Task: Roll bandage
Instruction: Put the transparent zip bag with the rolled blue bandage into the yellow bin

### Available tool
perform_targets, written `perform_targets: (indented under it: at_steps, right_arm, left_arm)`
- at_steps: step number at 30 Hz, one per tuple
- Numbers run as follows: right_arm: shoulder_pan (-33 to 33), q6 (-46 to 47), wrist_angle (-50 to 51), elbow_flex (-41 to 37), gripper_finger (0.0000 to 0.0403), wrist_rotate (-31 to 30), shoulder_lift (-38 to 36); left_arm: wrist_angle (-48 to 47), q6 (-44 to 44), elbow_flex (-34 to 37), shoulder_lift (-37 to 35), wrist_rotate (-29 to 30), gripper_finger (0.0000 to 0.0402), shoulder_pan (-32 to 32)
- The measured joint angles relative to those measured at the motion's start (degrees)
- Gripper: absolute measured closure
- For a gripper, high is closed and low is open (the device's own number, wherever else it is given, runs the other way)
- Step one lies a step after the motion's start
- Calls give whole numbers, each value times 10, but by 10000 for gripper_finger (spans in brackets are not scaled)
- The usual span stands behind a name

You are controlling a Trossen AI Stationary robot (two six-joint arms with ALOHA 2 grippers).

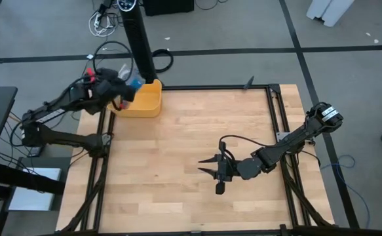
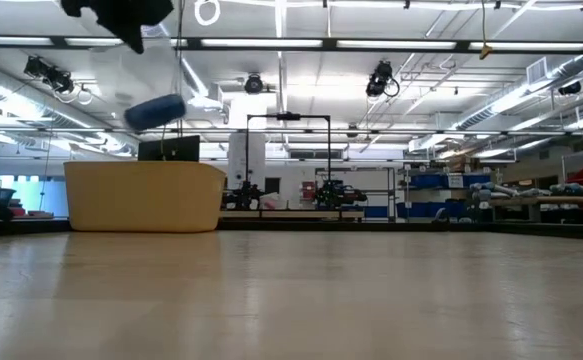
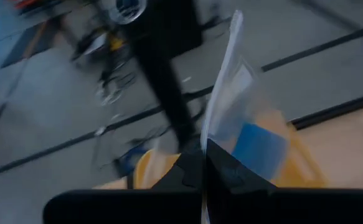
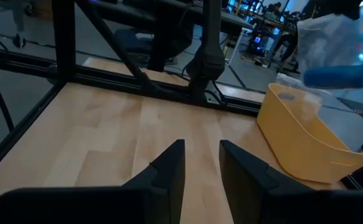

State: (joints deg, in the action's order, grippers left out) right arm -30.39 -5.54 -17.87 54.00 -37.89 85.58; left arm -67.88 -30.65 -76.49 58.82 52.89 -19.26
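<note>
The bandage (image 2: 156, 110) is a bright blue roll lying inside a clear plastic bag (image 3: 231, 93). My left gripper (image 3: 204, 148) is shut on that bag and carries it in the air over the yellow bin (image 1: 145, 99) at the table's far left corner. In the high view the left gripper (image 1: 121, 97) is at the bin's left rim, with the bandage (image 1: 136, 83) just beyond it. My right gripper (image 1: 217, 176) hovers open over the table's right middle, with nothing between its fingers (image 4: 169, 165). My left gripper pinches an edge of the clear bag (image 3: 211, 127) between its two shut fingers. The bag is lifted clear and hangs below the gripper (image 2: 121, 15), above the bin (image 2: 146, 195). The blue roll (image 3: 259, 149) sits in the bag's lower part.
A black upright post (image 1: 140, 42) stands just behind the bin. Dark frame rails (image 1: 272, 98) run along the table's edges. Bare wooden tabletop (image 1: 191, 137) lies between the two arms.
</note>
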Motion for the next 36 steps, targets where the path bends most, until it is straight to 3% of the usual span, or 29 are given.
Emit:
perform_targets:
  at_steps: [10,14,27,36]
  right_arm:
    - [1,0,0,0,307,0,0]
    - [1,0,0,0,307,0,0]
    - [1,1,6,0,310,1,0]
    - [1,1,14,0,312,1,0]
  left_arm:
    - [-22,-12,31,57,-5,400,-98]
    - [-15,-13,64,73,-45,400,-140]
    - [189,34,194,72,-177,397,-224]
    - [171,47,223,72,-163,396,-257]
